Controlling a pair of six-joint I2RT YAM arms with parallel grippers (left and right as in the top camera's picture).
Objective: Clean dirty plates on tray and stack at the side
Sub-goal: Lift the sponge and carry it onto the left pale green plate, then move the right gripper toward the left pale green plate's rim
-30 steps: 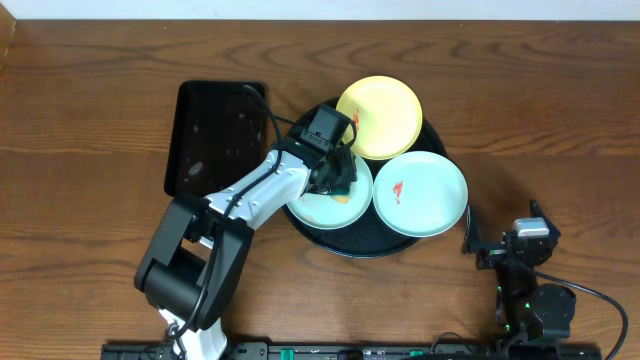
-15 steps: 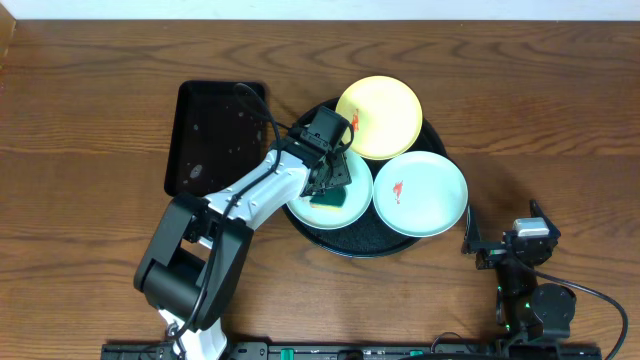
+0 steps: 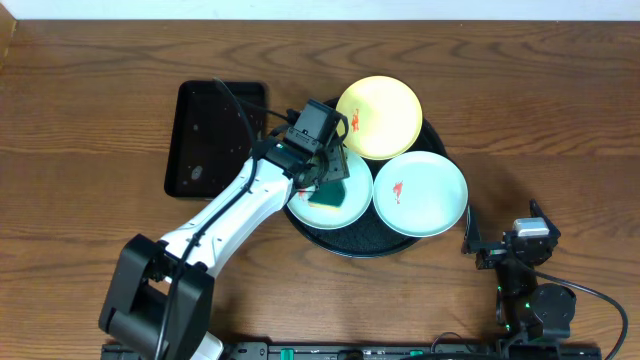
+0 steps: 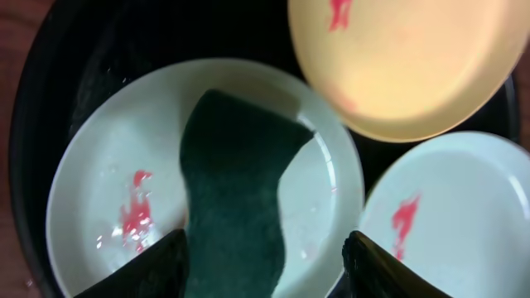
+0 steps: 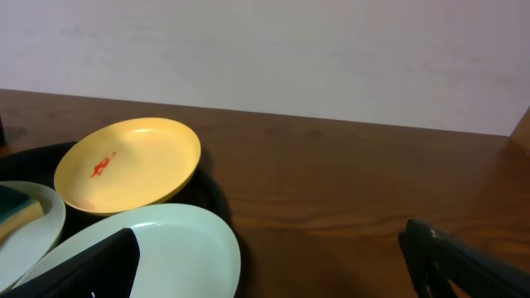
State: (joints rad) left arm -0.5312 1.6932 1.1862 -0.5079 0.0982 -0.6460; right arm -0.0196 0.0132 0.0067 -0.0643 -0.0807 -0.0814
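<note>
Three plates lie on the round black tray [image 3: 362,250]: a yellow plate [image 3: 378,117] at the back, a mint plate [image 3: 420,193] at the right, and a second mint plate [image 4: 108,157] at the left, each with a red smear. A dark green sponge [image 4: 240,190] lies flat on the left mint plate, beside its smear. My left gripper [image 4: 265,269] hovers just above it, open, with the sponge below the fingers [image 4: 153,265] and loose. My right gripper [image 5: 273,265] stands open and empty at the tray's right, high over the wood.
A smaller rectangular black tray [image 3: 212,135] sits left of the round tray. My left arm [image 3: 230,215] crosses the table from the front left up to the plates. Bare wood-grain tabletop [image 3: 540,120] lies to the right and behind. The right arm's base [image 3: 530,300] is at the front right.
My left gripper has opened and let go of the sponge, which now lies on the left mint plate. The left arm has drawn back slightly. The right arm has not moved.
</note>
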